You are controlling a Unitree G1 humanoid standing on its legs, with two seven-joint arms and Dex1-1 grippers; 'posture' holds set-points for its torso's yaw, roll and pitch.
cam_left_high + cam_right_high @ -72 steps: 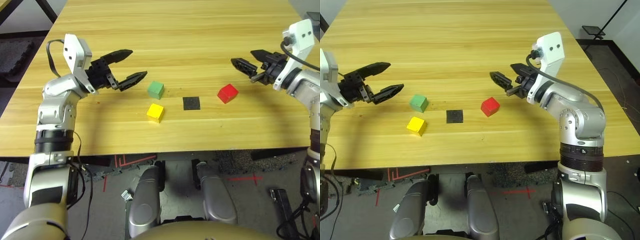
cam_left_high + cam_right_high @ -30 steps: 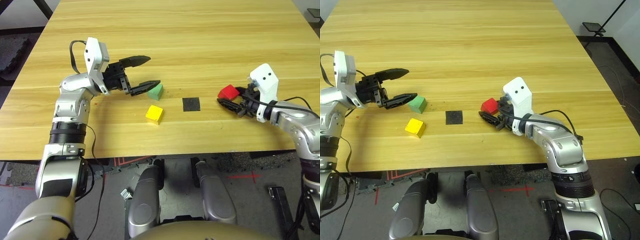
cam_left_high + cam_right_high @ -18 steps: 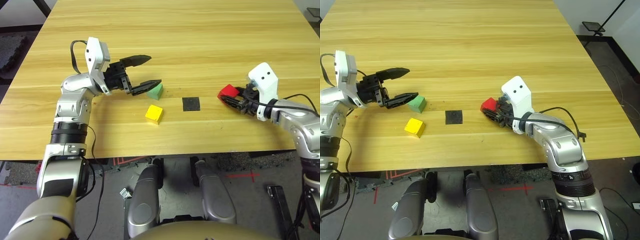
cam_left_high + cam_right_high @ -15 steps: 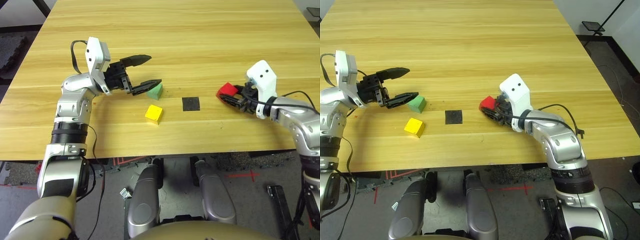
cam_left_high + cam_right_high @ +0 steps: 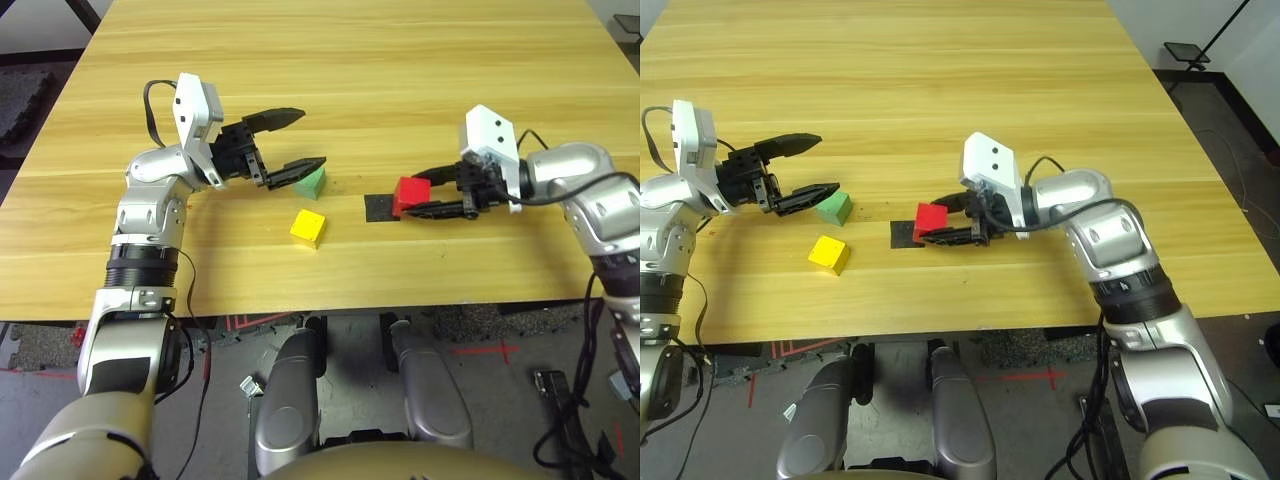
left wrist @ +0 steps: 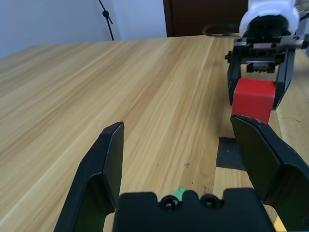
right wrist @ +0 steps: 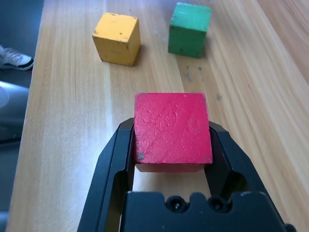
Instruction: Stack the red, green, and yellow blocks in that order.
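Your right gripper (image 5: 432, 198) has its fingers closed on the red block (image 5: 411, 195), held just above the bench (image 5: 400, 60) at the black patch (image 5: 379, 206). The green block (image 5: 311, 182) sits at the tips of your wide-open, empty left gripper (image 5: 292, 143), the yellow block (image 5: 308, 227) just nearer you. The patch lies mostly to the left of the red block, so the coming move is probably a short shift left, then down.

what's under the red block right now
The red block is clamped in the right gripper, above the right edge of the flat black patch on the table. The patch's covered part and the block's underside can't be seen.
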